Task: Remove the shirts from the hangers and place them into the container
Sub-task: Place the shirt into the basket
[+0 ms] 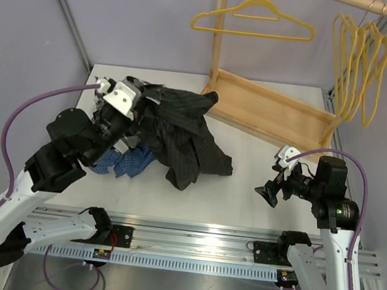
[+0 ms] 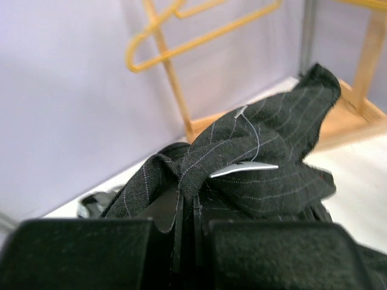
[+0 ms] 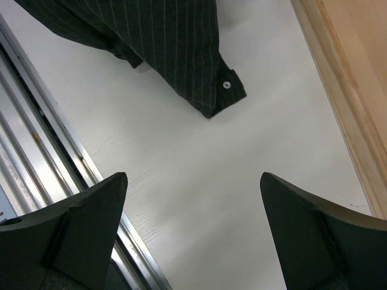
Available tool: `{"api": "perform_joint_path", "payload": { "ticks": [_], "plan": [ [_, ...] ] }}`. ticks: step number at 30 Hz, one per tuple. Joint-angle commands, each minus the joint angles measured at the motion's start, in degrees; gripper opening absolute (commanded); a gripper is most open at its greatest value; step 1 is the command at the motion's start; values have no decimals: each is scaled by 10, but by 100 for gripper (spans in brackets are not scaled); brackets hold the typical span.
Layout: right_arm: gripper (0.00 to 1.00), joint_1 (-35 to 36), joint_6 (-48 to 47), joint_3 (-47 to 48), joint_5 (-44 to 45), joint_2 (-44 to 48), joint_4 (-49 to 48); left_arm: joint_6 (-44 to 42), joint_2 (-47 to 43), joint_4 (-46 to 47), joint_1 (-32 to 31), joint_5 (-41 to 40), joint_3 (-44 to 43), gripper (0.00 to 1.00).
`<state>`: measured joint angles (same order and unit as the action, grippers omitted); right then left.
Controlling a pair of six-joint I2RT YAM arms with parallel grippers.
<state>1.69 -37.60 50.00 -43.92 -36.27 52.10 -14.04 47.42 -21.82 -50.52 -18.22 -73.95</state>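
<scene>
The black pinstriped shirt (image 1: 184, 133) hangs from my left gripper, off any hanger. My left gripper (image 1: 135, 102) is shut on a fold of it at its left end; in the left wrist view the fabric (image 2: 272, 151) bunches up between the closed fingers of the left gripper (image 2: 187, 208). A dark blue checked shirt (image 1: 125, 160) lies partly under the black one. My right gripper (image 1: 267, 190) stands open and empty above bare table, right of the shirts; the right gripper (image 3: 193, 205) has a pinstriped cuff (image 3: 221, 87) ahead of it. The container is out of view.
One empty yellow hanger (image 1: 253, 19) hangs on the rail at the back; several more hangers (image 1: 360, 62) hang at the right end. The flat wooden rack base (image 1: 274, 112) lies behind the shirts, its edge (image 3: 347, 90) close to my right gripper. A metal rail (image 1: 190, 232) runs along the near edge.
</scene>
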Motion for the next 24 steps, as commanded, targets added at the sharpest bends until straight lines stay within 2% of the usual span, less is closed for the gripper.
{"api": "perform_joint_path", "payload": {
  "ticks": [1, 5, 10, 16, 19, 24],
  "plan": [
    [99, -3, 8, -3, 9, -1, -21, -30, 23, 70, 5, -99, -90, 0],
    [99, -3, 8, -3, 7, -2, -21, -65, 71, 94, 18, -134, -180, 0],
    [99, -3, 8, -3, 5, -4, -20, -97, 160, 108, 52, -152, -338, 0],
    [99, -4, 7, -3, 4, -2, -19, -107, 278, 93, 89, -126, -512, 0],
    [99, -3, 6, -2, 4, -2, -18, -140, 314, 107, 95, -149, -559, 0],
    [99, -3, 3, -2, 0, -6, -15, -236, 334, 190, 132, -192, -599, 0]
  ]
}}
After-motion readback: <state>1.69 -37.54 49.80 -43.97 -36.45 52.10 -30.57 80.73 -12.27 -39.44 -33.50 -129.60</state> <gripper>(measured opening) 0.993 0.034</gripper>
